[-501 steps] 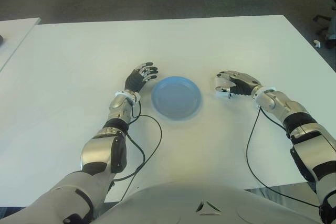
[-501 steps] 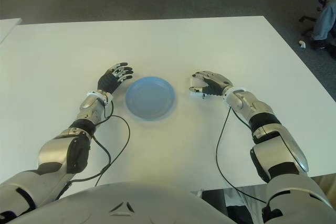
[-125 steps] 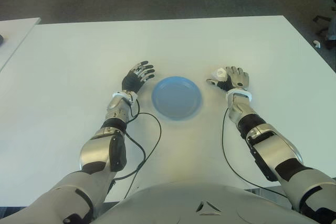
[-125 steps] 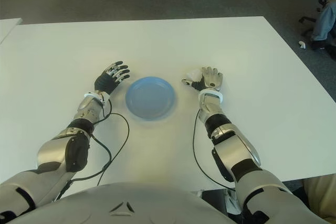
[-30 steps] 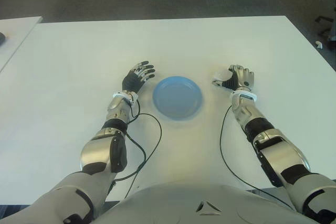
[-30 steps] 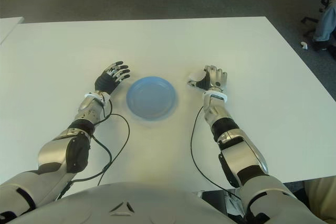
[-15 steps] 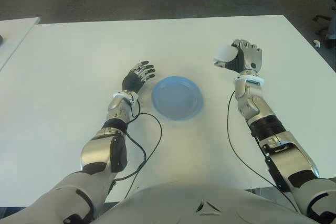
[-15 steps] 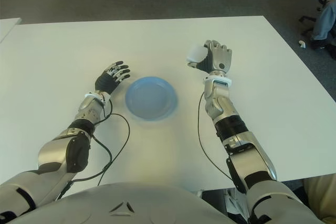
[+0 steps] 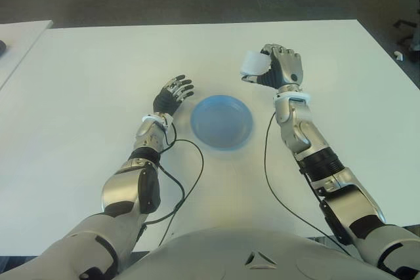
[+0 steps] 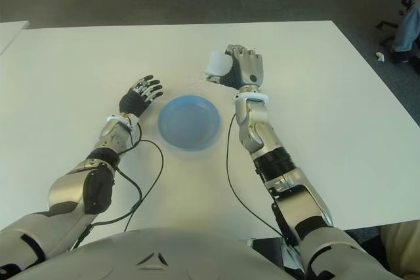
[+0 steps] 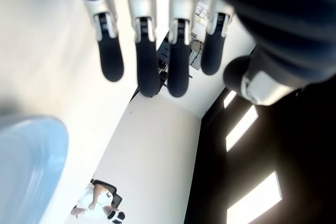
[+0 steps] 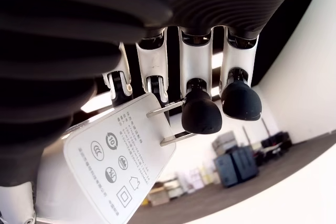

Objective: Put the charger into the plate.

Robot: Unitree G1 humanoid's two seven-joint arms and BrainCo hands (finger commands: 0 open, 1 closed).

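Nearest you, mid-bench, the plate (image 9: 221, 122) sits empty. Your left hand (image 9: 173, 94) shows just beside its left rim, fingers relaxed, holding nothing. Farther back, your right hand (image 9: 274, 70) is clenched on the charger (image 9: 253, 63), raised past the plate's far right rim, likely to carry it over for a drop.

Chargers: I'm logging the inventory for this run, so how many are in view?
1. The white charger is gripped in the raised right hand, beyond the far right rim of the blue plate. None lies on the table.
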